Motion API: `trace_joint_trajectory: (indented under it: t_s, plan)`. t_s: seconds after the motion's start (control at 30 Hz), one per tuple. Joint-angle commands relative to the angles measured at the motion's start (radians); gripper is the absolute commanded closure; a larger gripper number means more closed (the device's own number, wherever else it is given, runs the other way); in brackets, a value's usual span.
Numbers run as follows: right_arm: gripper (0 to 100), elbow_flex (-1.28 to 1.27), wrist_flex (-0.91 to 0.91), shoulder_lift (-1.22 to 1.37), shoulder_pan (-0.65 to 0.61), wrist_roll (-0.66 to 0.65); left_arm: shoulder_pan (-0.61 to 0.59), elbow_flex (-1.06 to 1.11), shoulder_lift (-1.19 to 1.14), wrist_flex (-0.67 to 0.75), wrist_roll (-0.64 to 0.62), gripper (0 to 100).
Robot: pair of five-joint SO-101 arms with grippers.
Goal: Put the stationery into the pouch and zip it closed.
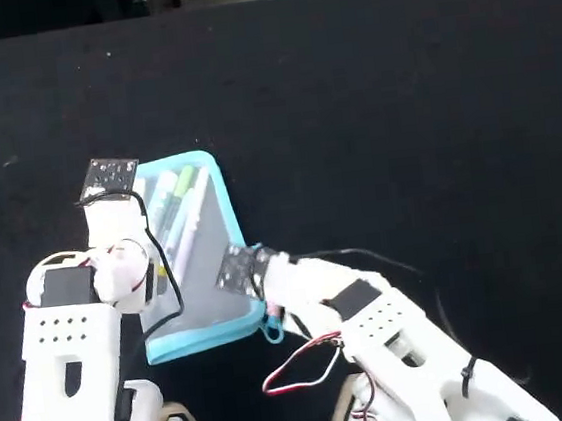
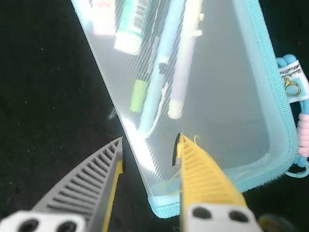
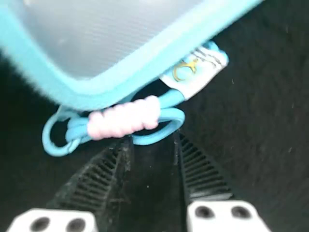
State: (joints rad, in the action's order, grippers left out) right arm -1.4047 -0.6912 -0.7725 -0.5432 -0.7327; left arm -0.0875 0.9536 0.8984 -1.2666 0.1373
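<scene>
The pouch [image 1: 195, 270] is translucent with light-blue trim and lies flat on the black table. Through its mesh I see several pens and markers [image 2: 159, 63] lying side by side. My left gripper [image 2: 149, 139] is open and straddles the pouch's long edge near a corner, with the yellow finger [image 2: 200, 179] over the mesh and the grey finger [image 2: 96, 179] over the table. In the high view the left gripper [image 1: 159, 279] sits under its arm at the pouch's left side. My right gripper [image 3: 152, 137] is open, its tips just short of the blue cord loop with pink wrap [image 3: 125, 118] at the pouch's corner [image 1: 271, 327].
A white tag with a gold clasp [image 3: 195, 72] hangs where the cord meets the pouch. Red and white cables [image 1: 298, 370] trail by the right arm's base. The black table [image 1: 404, 137] lies bare beyond and to the right of the pouch.
</scene>
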Motion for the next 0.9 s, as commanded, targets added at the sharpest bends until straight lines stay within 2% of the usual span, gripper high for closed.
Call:
trace_joint_trajectory:
  t_s: [0.0, 0.13, 0.23, 0.3, 0.43, 0.6, 0.7, 0.77, 0.87]
  plan:
    - [87.1, 0.007, 0.025, -0.028, 0.009, -0.021, 0.012, -0.008, 0.021, 0.011, -0.011, 82]
    - [87.4, 0.005, 0.097, -0.024, 0.011, 0.127, 0.012, -0.015, 0.021, 0.009, -0.011, 82]
    - [89.7, 0.005, 0.114, -0.024, 0.011, 0.178, 0.012, -0.016, 0.021, 0.008, -0.011, 82]
    - [98.8, 0.005, 0.117, -0.028, 0.012, 0.147, 0.012, -0.016, 0.021, 0.008, -0.011, 82]
    - [98.8, 0.027, 0.084, -0.028, 0.066, 0.069, 0.012, -0.012, 0.021, 0.008, -0.011, 82]
    - [98.8, 0.13, -0.046, -0.028, 0.244, 0.009, 0.01, -0.01, 0.021, 0.006, -0.008, 82]
    - [98.8, 0.179, -0.127, -0.028, 0.307, 0.009, 0.01, -0.01, 0.021, 0.006, -0.006, 82]
    - [98.7, 0.189, -0.164, -0.028, 0.299, 0.008, 0.01, -0.01, 0.021, 0.006, -0.006, 82]
    - [96.2, 0.185, -0.18, -0.03, 0.209, 0.008, 0.004, -0.01, 0.021, 0.006, -0.005, 82]
